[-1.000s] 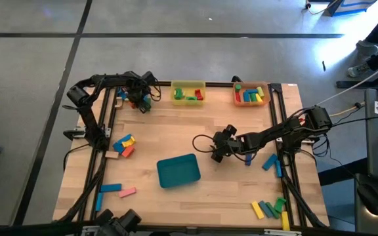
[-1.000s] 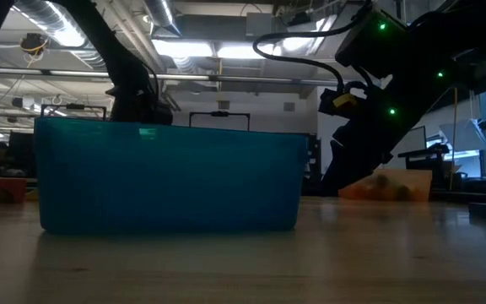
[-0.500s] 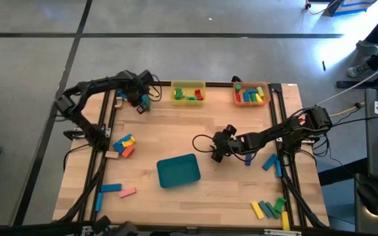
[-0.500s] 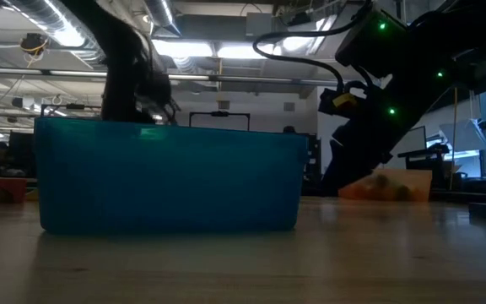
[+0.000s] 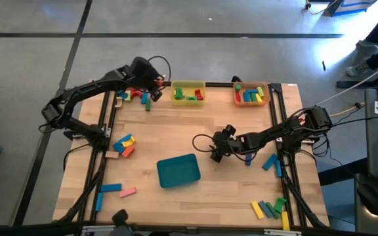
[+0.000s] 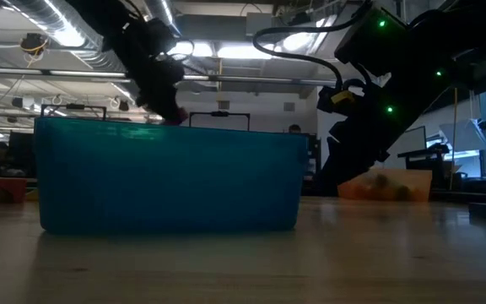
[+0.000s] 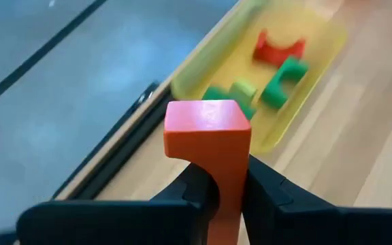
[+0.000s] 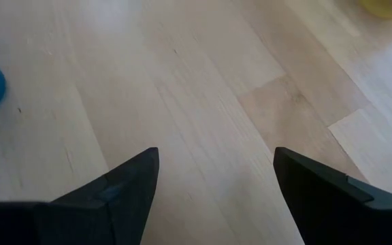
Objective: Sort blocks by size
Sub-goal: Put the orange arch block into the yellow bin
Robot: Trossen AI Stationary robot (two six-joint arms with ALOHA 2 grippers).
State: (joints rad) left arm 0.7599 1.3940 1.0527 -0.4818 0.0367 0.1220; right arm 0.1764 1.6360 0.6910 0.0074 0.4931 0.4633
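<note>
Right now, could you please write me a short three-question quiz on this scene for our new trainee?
1. True or false: the left gripper is shut on an orange block.
2. Which tray lies nearest the right gripper? A. yellow tray B. teal tray C. orange tray
3. Fill in: the right gripper's fingers stand ____ over bare wood.

Key:
1. True; the wrist view shows the block pinched between the fingers.
2. B.
3. open, holding nothing.
</note>
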